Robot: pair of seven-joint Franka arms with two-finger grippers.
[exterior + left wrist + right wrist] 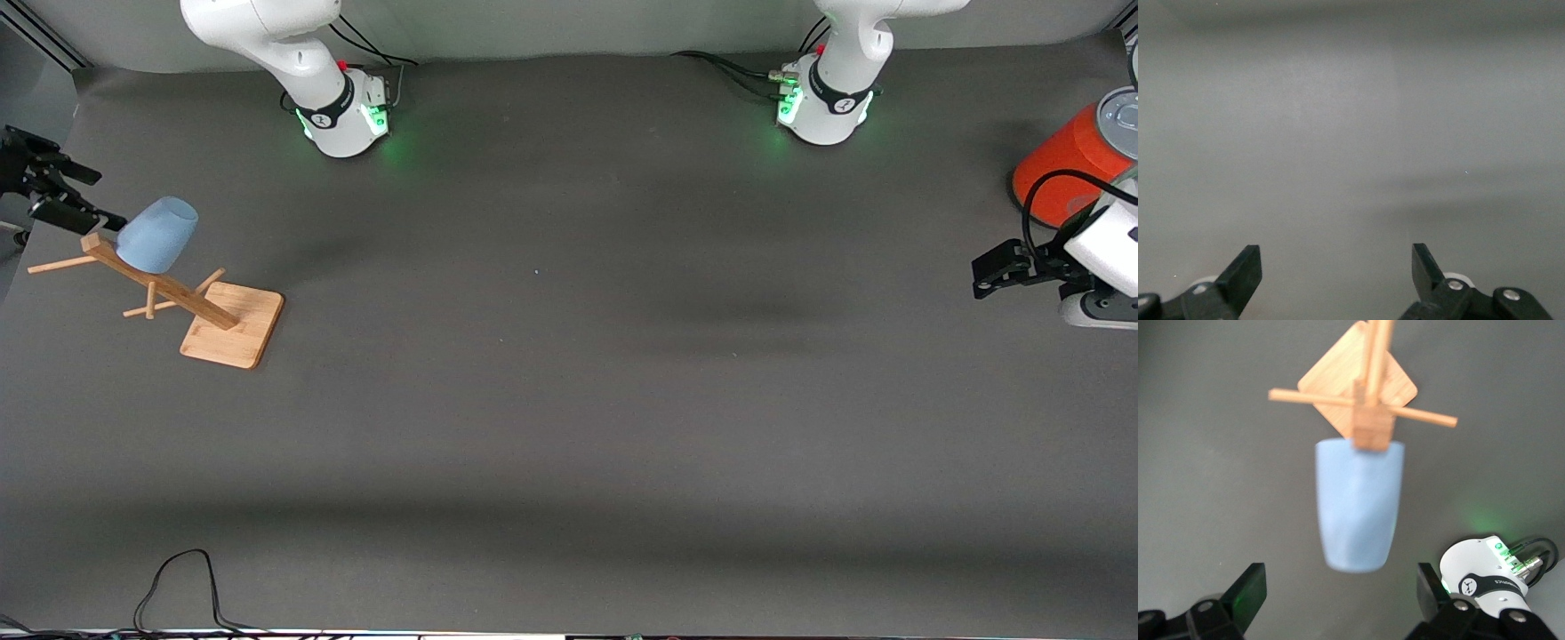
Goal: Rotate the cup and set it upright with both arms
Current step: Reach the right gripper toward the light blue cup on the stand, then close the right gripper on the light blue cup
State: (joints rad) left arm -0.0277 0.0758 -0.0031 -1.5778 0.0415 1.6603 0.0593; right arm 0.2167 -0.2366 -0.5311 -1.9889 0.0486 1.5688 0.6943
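Both grippers stand wide open and empty: the right gripper (84,216) hovers beside the cup (157,234), which hangs upside down on a peg of the wooden rack (191,307) at the right arm's end of the table. The left gripper (996,274) waits near the orange can (1062,164). Judging by this, the approach is in hand; next the right jaws must close around the cup and lift it off.

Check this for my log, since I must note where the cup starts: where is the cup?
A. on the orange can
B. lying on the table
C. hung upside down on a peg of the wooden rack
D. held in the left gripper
C: the cup hangs base-up on the wooden rack, with no gripper on it.
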